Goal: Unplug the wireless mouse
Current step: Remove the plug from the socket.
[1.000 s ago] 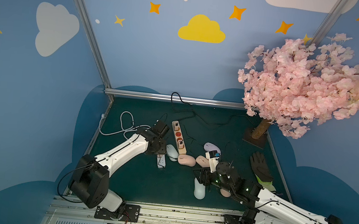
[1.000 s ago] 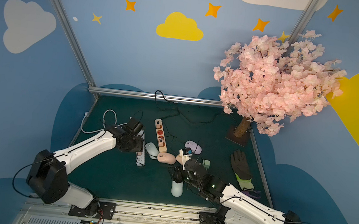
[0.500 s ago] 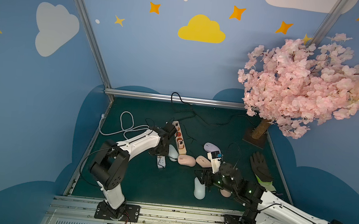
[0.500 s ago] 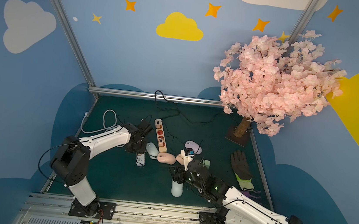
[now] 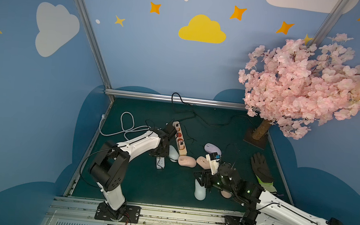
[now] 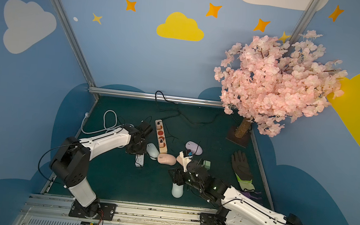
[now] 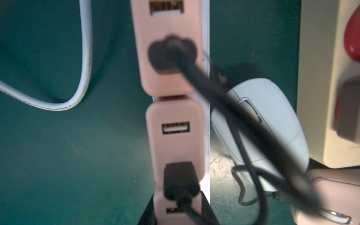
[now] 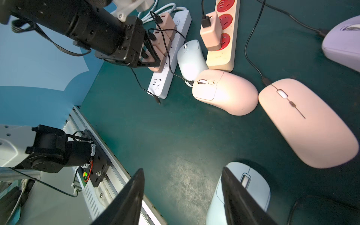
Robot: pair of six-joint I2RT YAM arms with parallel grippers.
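Three pink USB adapters stand in a row on the white power strip (image 8: 161, 81). My left gripper (image 7: 177, 212) reaches down over the strip (image 5: 160, 162), and its black fingers press both sides of the end adapter (image 8: 155, 67). Black plugs (image 7: 180, 179) sit in the adapters. One cable runs to the front of the pink mouse (image 8: 226, 91), seen in both top views (image 5: 186, 161) (image 6: 166, 159). My right gripper (image 8: 183, 171) hangs open over bare mat, one finger beside a light-blue mouse (image 8: 251, 191) (image 5: 200, 191).
A second light-blue mouse (image 7: 268, 116) lies between the white strip and a beige strip with red sockets (image 8: 228, 39). A flat pink mouse (image 8: 307, 124) and a purple mouse (image 8: 342, 39) lie further right. A loose cable end (image 8: 158, 101) rests on the mat. A glove (image 5: 261, 167) lies near the right edge.
My left arm's elbow has swung right, and its gripper has come down onto the white strip with its jaws narrowing around the end adapter. The right arm has barely moved.
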